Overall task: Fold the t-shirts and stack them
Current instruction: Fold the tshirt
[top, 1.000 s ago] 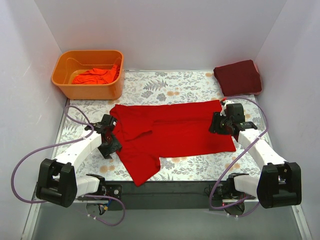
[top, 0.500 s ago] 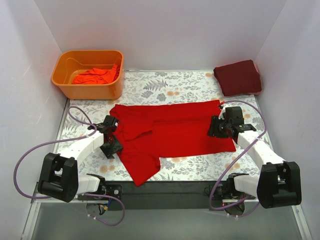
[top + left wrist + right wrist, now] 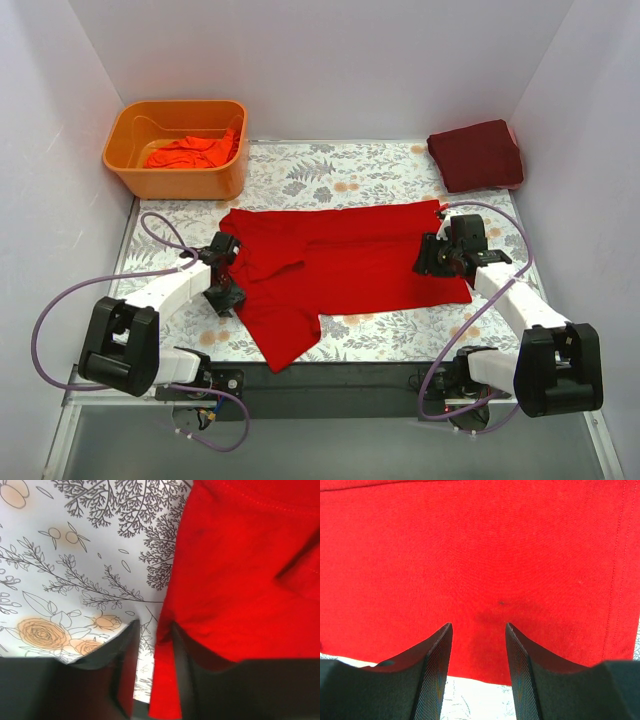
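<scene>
Floral table (image 3: pixel 380 175); orange tub (image 3: pixel 180 182) holds orange-red shirt (image 3: pixel 190 152); left gripper (image 3: pixel 152 630), right gripper (image 3: pixel 478 630) open, seemingly empty, over red shirt (image 3: pixel 350 265).

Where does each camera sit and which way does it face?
Top external: high behind the bases, looking down on the table; left arm and right arm show.
Left wrist: on that wrist, looking down at the edge of the bright red t-shirt; left gripper shows.
Right wrist: likewise, down onto the same shirt; right gripper shows.
All three share that t-shirt.

A bright red shirt (image 3: pixel 350 265) covers a white tablecloth (image 3: pixel 330 175) of grey leaves and peach flowers, with a maroon shirt (image 3: pixel 476 155) at two o'clock and an orange tub (image 3: pixel 180 183) at ten.
</scene>
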